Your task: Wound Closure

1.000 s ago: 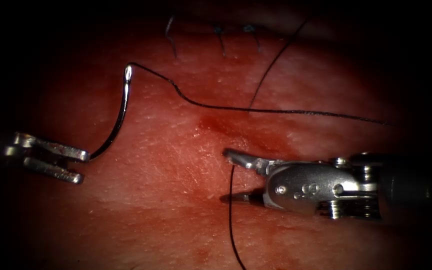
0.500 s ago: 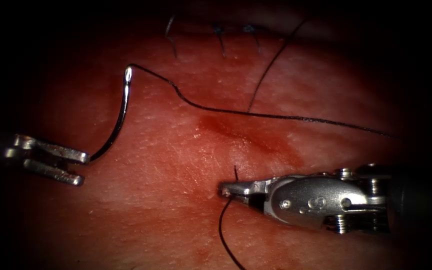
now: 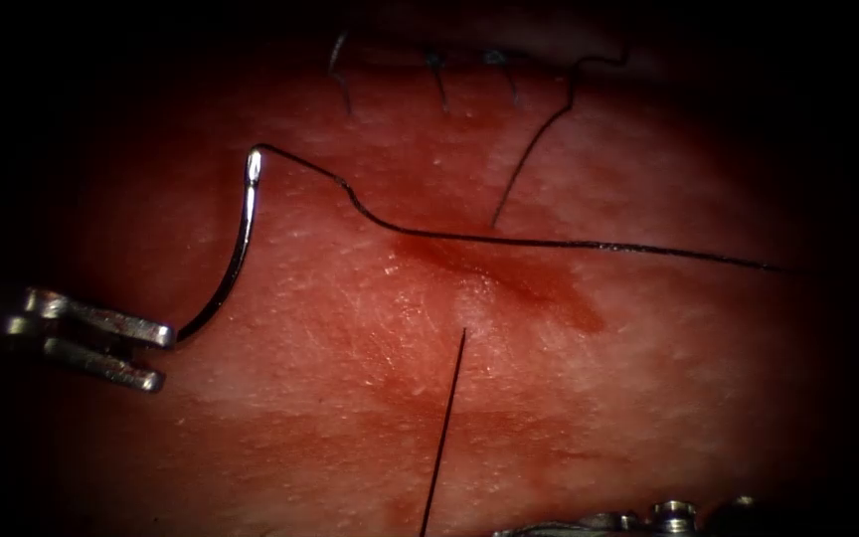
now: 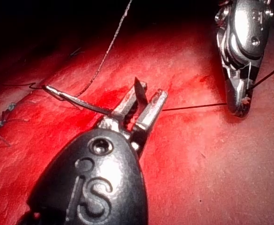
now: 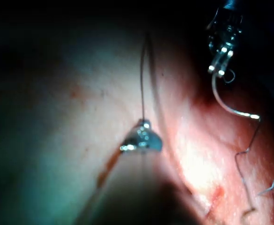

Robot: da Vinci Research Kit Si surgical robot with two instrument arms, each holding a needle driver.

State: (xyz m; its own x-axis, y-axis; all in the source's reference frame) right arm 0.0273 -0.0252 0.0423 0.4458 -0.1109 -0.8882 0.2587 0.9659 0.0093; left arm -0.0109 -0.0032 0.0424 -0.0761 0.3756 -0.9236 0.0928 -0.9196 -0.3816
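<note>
1. Needle (image 3: 236, 254): clear of the tissue (image 3: 569, 398), left of the cut; my left tool (image 3: 156, 340) grips its pointed end.
2. Thread (image 3: 444, 428): my right tool (image 4: 240, 101) has clamped it and pulled it taut.
3. Step: drawing thread through. Next needs steady tension.

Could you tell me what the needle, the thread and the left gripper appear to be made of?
The needle, held near its tip end by the left gripper and out of the tissue, looks like polished steel: thin, curved, with bright glints. The thread seems a fine dark strand, matte; its fibre cannot be told. The left gripper looks like bare brushed metal, silver-grey with highlights.
</note>
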